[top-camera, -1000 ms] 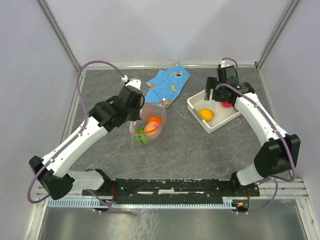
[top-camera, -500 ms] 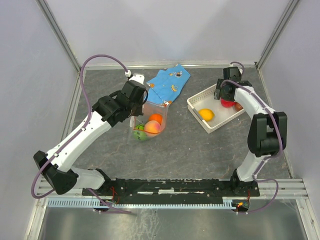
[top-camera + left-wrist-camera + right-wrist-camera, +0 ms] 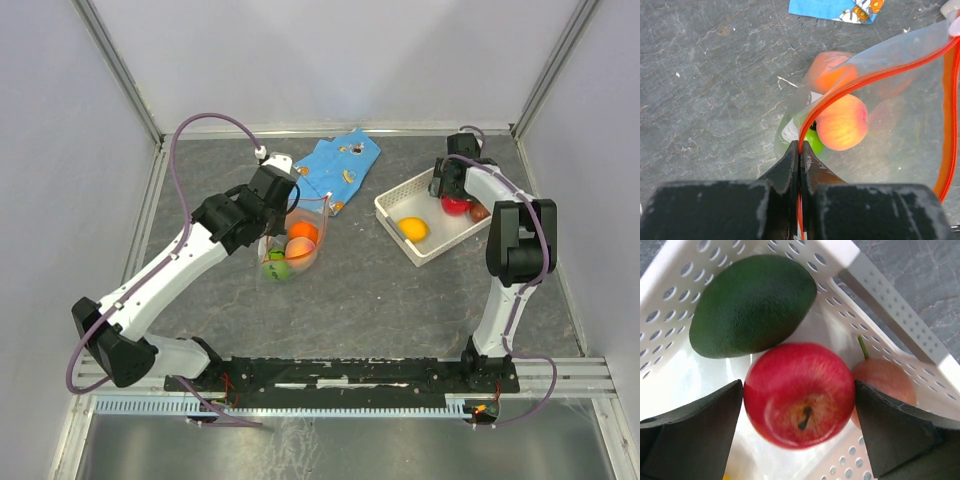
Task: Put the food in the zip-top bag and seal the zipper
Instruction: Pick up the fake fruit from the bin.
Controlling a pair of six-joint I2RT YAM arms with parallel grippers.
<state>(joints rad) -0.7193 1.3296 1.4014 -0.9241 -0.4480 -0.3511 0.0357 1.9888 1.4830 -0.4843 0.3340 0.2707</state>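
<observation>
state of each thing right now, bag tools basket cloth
clear zip-top plastic bag: mouth open, toy fruits inside
left tool: shut on the bag's orange-red zipper strip
right tool: open, straddling red toy apple
white lattice plastic basket: upright, partly filled
blue patterned cloth: lying rumpled

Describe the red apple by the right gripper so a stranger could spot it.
Find the white perforated plastic basket on the grey table's right side. At its right end, straddled by the open right gripper, sits a round glossy red apple. Its neighbours are a dark green avocado and a dull pinkish fruit.
</observation>
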